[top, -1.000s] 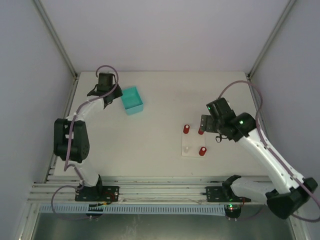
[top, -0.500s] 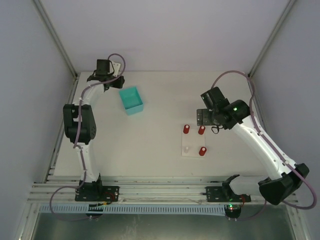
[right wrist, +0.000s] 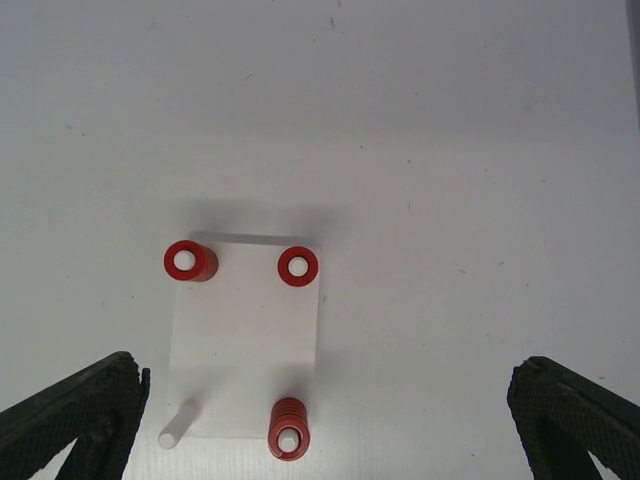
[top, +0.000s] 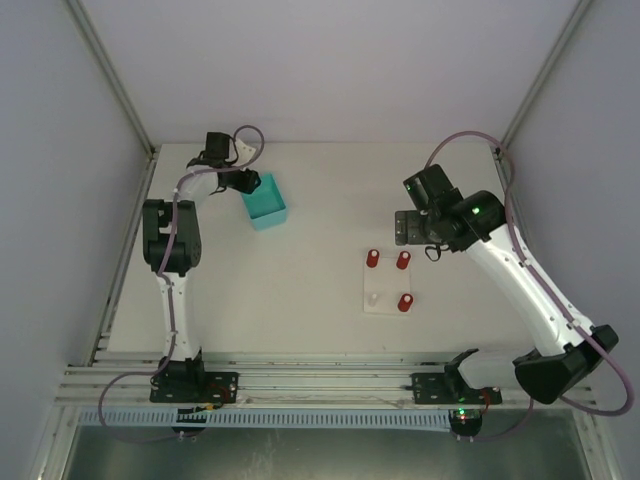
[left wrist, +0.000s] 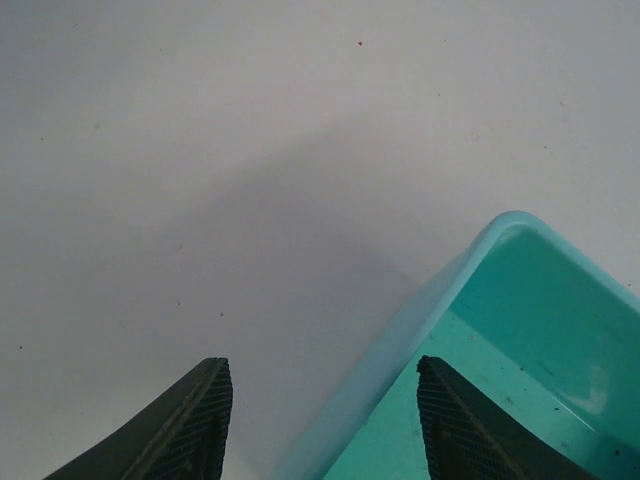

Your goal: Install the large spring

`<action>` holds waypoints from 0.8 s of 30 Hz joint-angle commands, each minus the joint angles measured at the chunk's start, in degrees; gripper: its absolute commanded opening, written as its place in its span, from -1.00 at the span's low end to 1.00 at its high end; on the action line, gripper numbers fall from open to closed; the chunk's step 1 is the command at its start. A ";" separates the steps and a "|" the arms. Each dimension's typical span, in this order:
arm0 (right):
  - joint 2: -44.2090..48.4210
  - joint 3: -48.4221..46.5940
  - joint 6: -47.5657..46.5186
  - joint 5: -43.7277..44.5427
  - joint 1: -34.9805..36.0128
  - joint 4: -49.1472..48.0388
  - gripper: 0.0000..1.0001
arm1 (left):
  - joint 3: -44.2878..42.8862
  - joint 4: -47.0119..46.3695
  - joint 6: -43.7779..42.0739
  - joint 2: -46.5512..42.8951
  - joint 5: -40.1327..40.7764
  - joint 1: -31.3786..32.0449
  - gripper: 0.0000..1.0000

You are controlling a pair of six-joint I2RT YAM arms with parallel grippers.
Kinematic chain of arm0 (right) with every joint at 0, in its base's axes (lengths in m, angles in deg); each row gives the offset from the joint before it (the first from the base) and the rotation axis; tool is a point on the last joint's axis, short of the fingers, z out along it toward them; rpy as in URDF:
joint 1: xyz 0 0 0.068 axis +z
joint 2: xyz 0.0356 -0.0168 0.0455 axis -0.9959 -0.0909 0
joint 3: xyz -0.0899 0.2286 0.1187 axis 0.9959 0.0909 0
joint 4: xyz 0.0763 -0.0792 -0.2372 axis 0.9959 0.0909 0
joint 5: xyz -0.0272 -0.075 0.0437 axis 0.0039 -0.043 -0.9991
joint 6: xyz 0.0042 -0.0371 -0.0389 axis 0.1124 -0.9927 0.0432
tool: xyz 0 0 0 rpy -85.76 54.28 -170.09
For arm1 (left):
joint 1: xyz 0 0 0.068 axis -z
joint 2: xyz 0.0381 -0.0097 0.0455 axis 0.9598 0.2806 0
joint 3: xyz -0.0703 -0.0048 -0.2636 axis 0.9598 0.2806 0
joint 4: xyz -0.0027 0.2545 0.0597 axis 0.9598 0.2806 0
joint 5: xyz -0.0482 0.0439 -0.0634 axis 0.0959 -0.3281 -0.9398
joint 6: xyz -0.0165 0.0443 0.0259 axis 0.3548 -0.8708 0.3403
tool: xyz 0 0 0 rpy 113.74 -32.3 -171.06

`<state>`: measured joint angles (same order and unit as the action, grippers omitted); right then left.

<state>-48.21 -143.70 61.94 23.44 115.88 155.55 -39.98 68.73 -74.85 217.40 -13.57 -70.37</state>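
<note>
Three red springs (right wrist: 288,430) stand upright on the white plate (right wrist: 245,340).

Teal bin (top: 264,200), red springs (right wrist: 298,266), white plate (right wrist: 247,340), bare white peg (right wrist: 177,424), off-white table (top: 300,270), pale grey walls (top: 300,70)

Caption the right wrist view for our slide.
Open right claw near plate: three red springs seated, one peg bare.

my gripper (right wrist: 325,372) looks straight down at the table (right wrist: 470,140), its dark fingers (right wrist: 70,420) spread wide at the lower corners. between them lies a white plate (right wrist: 245,335) with four pegs. red upper-left spring (right wrist: 189,261), upper-right spring (right wrist: 298,266) and lower-right spring (right wrist: 288,428) sit on three. the lower-left peg (right wrist: 178,425) is bare.
</note>
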 commanded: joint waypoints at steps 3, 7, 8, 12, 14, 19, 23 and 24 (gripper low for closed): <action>0.14 -1.64 0.63 1.79 -0.15 2.80 0.99 | -1.86 2.14 -2.81 0.04 -0.53 0.44 -0.01; -0.14 -1.50 0.72 1.56 -0.15 2.79 0.99 | -0.53 2.91 -3.94 -1.26 0.26 0.74 -0.14; -0.30 -1.43 0.66 1.42 -0.15 2.70 0.99 | 0.05 3.16 -4.26 -1.75 0.83 0.82 -0.17; -0.96 -1.46 0.47 1.29 -0.15 2.47 0.99 | 3.31 3.55 -5.21 -4.23 4.04 1.43 -0.31; -1.16 -1.41 0.18 1.12 -0.15 2.20 0.99 | 4.73 3.51 -5.45 -5.68 5.27 1.68 -0.37; -1.95 -1.56 -0.66 0.80 -0.16 1.61 0.99 | 7.55 3.67 -5.78 -8.32 7.72 2.29 -0.47; -2.66 -1.85 -1.07 0.35 -0.20 1.55 0.99 | 11.28 2.55 -5.25 -10.93 9.83 2.60 -0.64; -2.71 -1.85 -1.12 0.31 -0.16 1.54 0.99 | 12.19 2.14 -5.00 -11.60 9.87 2.56 -0.68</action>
<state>-50.51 -144.16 61.70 23.88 115.86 156.73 -30.72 70.96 -79.84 208.70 -5.81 -68.14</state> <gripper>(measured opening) 0.994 0.191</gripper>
